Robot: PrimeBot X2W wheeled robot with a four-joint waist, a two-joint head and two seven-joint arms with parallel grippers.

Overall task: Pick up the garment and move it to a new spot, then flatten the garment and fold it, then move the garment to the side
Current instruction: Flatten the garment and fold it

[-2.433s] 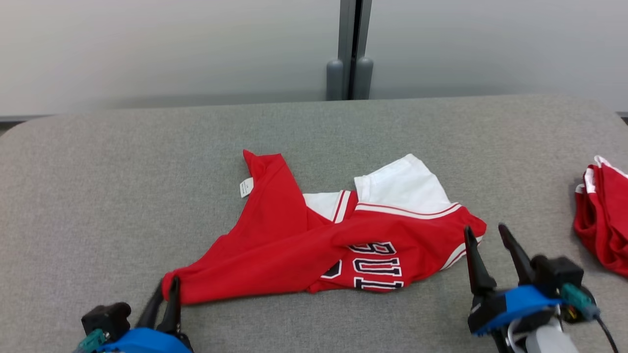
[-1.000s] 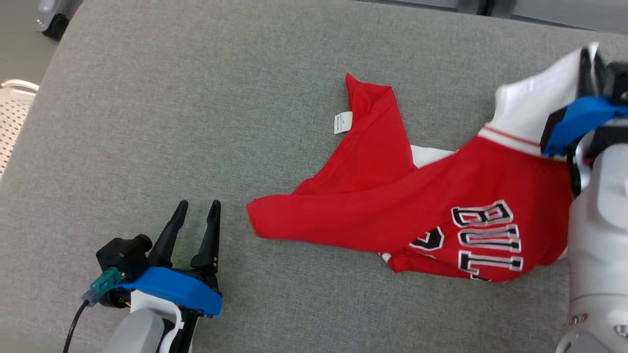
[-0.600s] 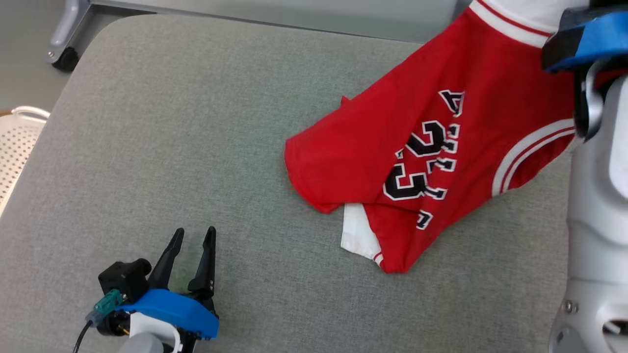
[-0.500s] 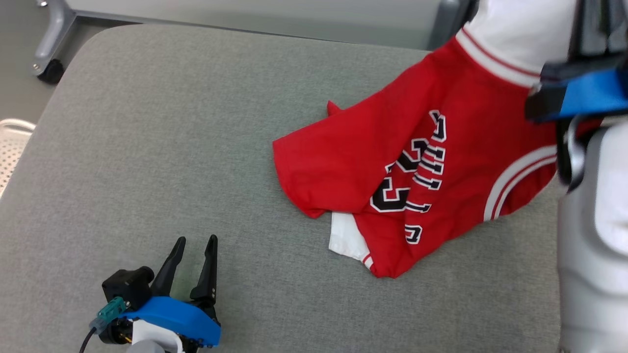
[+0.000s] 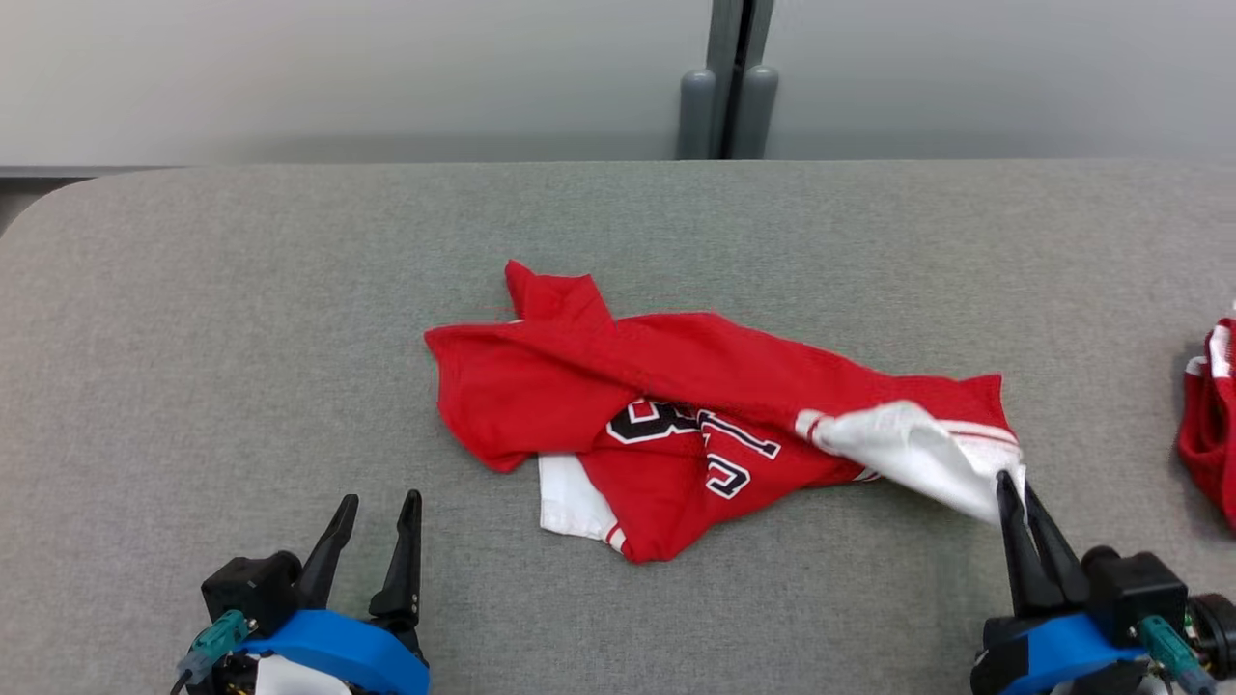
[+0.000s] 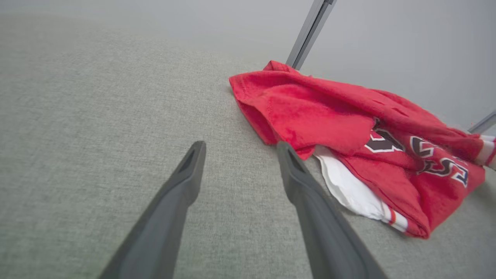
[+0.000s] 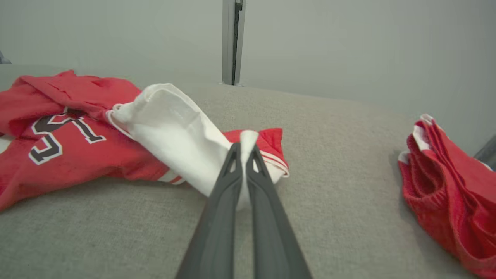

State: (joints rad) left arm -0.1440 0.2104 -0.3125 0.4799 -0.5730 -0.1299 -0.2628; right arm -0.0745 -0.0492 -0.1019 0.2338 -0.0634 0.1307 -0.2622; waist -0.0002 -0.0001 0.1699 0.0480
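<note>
Near the middle of the padded grey fabric worktop (image 5: 241,319), a little toward its front edge, lies a crumpled red mesh basketball jersey with white trim and dark lettering (image 5: 599,386). It is bunched and folded over itself. A white panel pokes out from underneath at the front, and a white flap (image 5: 908,449) is drawn out toward the right.

At the front right, the right gripper (image 5: 1014,483) has its two dark fingers pressed together on the tip of that white flap, pinching the cloth. At the front left, the left gripper (image 5: 381,498) has its fingers spread wide with nothing between them, near the jersey's left edge but not touching it. A second red garment (image 5: 1212,415) sits bunched at the worktop's right edge, well apart.

The jersey looks light, thin and limp, so it will likely sag and trail rather than keep any shape. A pinch at one corner probably lets the rest twist. The smooth knit may slip from narrow fingertips, so hems, seams and corners where the cloth doubles seem the safest holds. For flattening, two corners far apart, one per gripper, look best.
</note>
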